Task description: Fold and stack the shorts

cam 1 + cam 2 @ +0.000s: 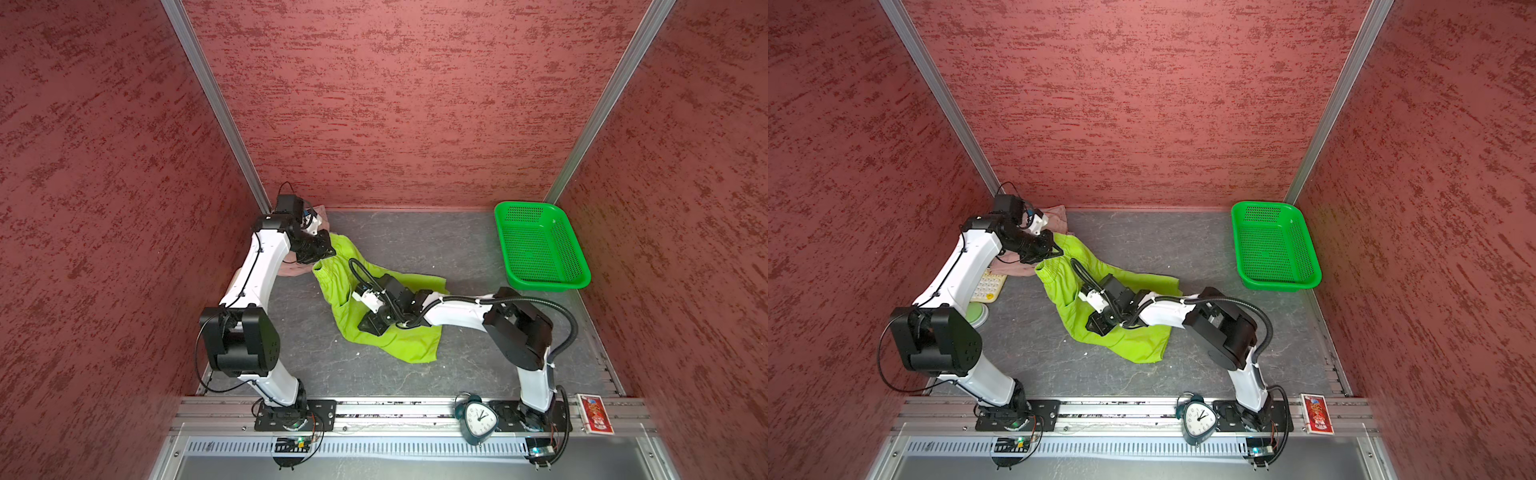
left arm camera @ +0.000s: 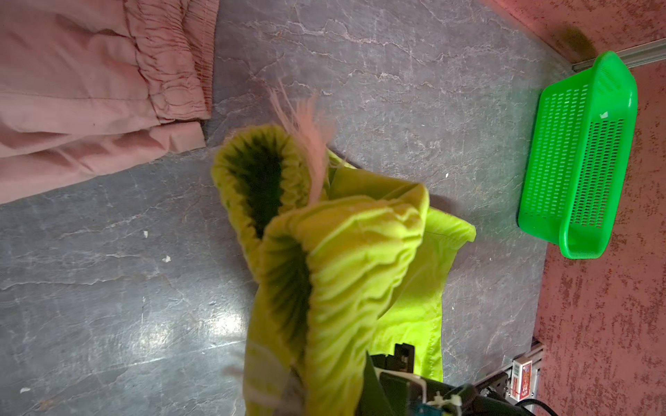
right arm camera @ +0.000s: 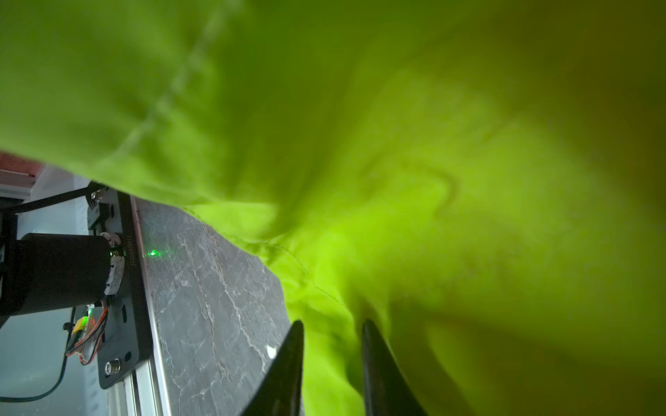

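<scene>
Left wrist view first, Jo: what fills it?

Jo: The gathered elastic waistband of the lime green thin fabric shorts [image 2: 360,252]. It rises right up to the camera with its opening gaping. Cloth hides the fingers there, but in both top views the left gripper [image 1: 328,250] is clamped tight on that waistband. It holds that end up off the grey marbled table [image 1: 436,249].

Ren: Which way do the green shorts run?

Jo: Diagonally. The waist is at the far left and the leg hems at the near right, with the long axis between them. The legs lie crumpled on the table, around its middle.

Ren: And the right gripper [image 1: 368,328]?

Jo: It is down over the middle of the green shorts, by their near-left edge. In the right wrist view its two dark fingers [image 3: 290,360] stand parted. Green cloth shows in the gap, and nothing is squeezed.

Ren: The other pair?

Jo: The dusty pink fabric shorts [image 2: 90,90] lie flat in the far left corner, just beside the green waistband. In the top views the left arm partly covers them. Their ruched waistband is on the side facing the bright green perforated plastic basket [image 1: 548,284]. The basket stands at the far right, well apart from both pairs.
</scene>
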Robot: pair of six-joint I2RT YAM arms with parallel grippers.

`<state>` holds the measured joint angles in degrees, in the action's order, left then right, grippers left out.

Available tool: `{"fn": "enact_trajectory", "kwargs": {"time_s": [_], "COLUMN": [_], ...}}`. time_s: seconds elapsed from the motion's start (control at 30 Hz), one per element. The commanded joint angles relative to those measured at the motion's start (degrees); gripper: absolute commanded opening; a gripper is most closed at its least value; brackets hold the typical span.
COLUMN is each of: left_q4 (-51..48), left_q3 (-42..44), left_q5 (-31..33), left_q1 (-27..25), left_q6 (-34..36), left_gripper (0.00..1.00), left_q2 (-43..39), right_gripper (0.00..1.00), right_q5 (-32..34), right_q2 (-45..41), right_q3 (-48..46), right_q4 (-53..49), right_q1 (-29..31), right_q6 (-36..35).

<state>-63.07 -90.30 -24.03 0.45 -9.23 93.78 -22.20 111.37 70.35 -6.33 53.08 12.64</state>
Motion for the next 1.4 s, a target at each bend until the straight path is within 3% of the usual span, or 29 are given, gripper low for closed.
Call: {"fn": "enact_trajectory", "kwargs": {"time_s": [0.0, 0.13, 0.3, 0.53, 0.73, 1.0, 1.37], "left_q4": [-3.08, -5.19, -7.55, -8.44, -10.33, -7.39, -1.85], "left_q3": [-3.03, -5.24, -7.79, -9.99, -12.90, -7.15, -2.98], "left_q5": [2.24, 4.72, 7.20, 11.79, 12.15, 10.10, 10.95], "left_q1": [-0.45, -0.53, -0.80, -0.89, -3.42, -12.96, -22.22], "left_q6": [2.54, 4.83, 6.93, 7.73, 8.20, 2.36, -5.18], "left_gripper": [0.00, 0.00, 0.00, 0.00, 0.00, 0.00, 0.00], "left_q2": [-0.30, -1.29, -0.64, -1.09, -1.13, -2.72, 1.11], "right_gripper": [0.47, 0.60, 0.62, 0.62, 0.51, 0.52, 0.72], "right_q5": [5.86, 11.60, 18.22, 25.31, 22.72, 15.01, 17.03], "right_q2": [-8.43, -15.27, -15.40, -11.24, -6.65, -6.83, -21.93], "right_q3": [-3.47, -10.34, -12.99, -14.33, -12.81, -14.02, -19.71], "right_q4": [0.48, -1.36, -8.59, -10.97, -7.70, -0.84, -2.64], "right_q1": [-4.18, -9.40, -10.80, -10.80, -10.81, -10.80, -15.18], "right_q6": [2.88, 5.03, 3.03, 5.51, 8.31, 16.39, 25.50]}}
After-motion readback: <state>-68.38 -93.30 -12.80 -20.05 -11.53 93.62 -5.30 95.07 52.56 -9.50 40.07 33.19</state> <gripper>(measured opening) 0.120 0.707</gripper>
